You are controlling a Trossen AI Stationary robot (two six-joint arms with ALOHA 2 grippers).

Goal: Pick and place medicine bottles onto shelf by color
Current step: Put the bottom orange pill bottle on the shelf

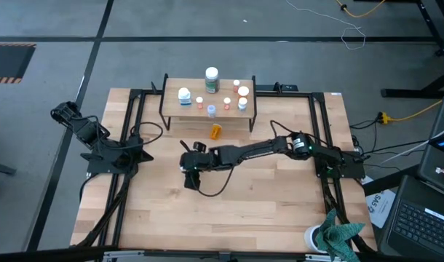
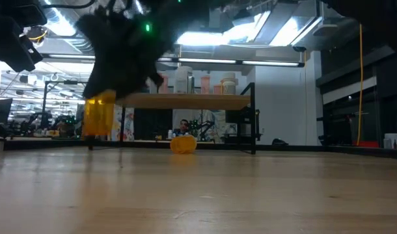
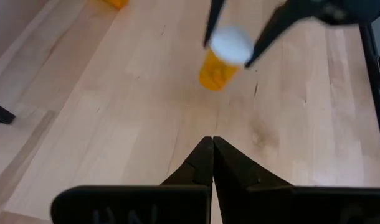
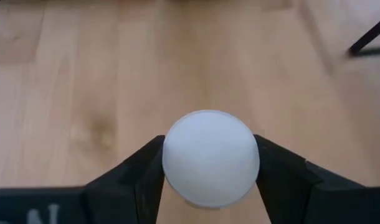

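In the low view's upper left, the right claw [image 2: 120, 58] is blurred, its fingertips indistinct. The bottle's body is hidden beneath its white cap [image 4: 210, 158] in the right wrist view.

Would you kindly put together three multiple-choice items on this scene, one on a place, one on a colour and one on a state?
1. Where does the loose orange bottle lie?
A. on the table just in front of the shelf
B. on the shelf
C. beside the white cup

2. What colour is the body of the bottle at the right gripper?
A. green
B. blue
C. orange

3. How is the left gripper?
A. wide open
B. shut and empty
C. shut on a bottle

Answers: 1 A, the high view shows it on the table by the shelf's front edge. 2 C, the left wrist view shows an orange body under the white cap. 3 B, its fingers meet with nothing between.
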